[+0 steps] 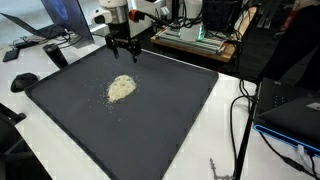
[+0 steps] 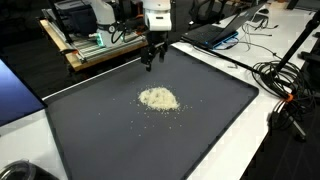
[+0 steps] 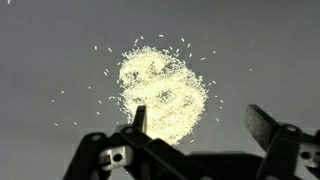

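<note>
Gripper hangs from a white wrist that points straight down in an exterior view, its two dark fingers aimed at a dark mat and standing spread, with nothing between them. It sits over the far part of the mat. A pale pile of grains lies on the mat nearer the camera, apart from the fingertips and roughly in line with them. Black cables trail over the white table beside the mat.

In an exterior view from another place, the gripper again hangs upright over the mat close to its far edge, jaws apart and empty. The pile of grains rests near the middle of the mat, with a few loose grains scattered around it. It does not touch the fingers. A laptop stands behind the mat.

In the wrist view the gripper looks down on the mat. Both fingers show at the lower edge, set wide. The pile of grains fills the middle, mostly beyond the fingertips. The tips do not touch the mat.
</note>
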Controlling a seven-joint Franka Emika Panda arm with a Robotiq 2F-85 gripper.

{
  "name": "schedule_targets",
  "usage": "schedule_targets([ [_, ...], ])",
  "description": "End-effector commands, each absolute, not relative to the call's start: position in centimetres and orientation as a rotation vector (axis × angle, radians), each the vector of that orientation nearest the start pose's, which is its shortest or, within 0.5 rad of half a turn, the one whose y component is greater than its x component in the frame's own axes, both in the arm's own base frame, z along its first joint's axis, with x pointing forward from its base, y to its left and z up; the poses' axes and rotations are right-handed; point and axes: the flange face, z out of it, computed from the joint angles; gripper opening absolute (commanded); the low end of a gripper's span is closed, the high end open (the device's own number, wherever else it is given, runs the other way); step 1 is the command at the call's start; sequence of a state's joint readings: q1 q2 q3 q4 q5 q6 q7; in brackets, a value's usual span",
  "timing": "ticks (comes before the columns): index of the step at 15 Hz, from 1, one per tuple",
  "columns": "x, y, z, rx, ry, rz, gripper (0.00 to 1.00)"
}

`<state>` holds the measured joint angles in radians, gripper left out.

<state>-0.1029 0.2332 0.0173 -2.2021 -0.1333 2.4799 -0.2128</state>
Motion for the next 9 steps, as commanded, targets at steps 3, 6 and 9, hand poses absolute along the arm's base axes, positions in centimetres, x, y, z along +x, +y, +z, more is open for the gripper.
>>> schedule_targets([
  [3, 57.4, -2.0, 28.5, -3.325, -0.088, 0.074, 1.0],
  [6, 58.6, -1.2, 28.1, -3.336, 0.054, 0.11, 1.0],
  [9, 60.1, -0.7, 27.2, -3.356, 0.193, 0.109, 1.0],
])
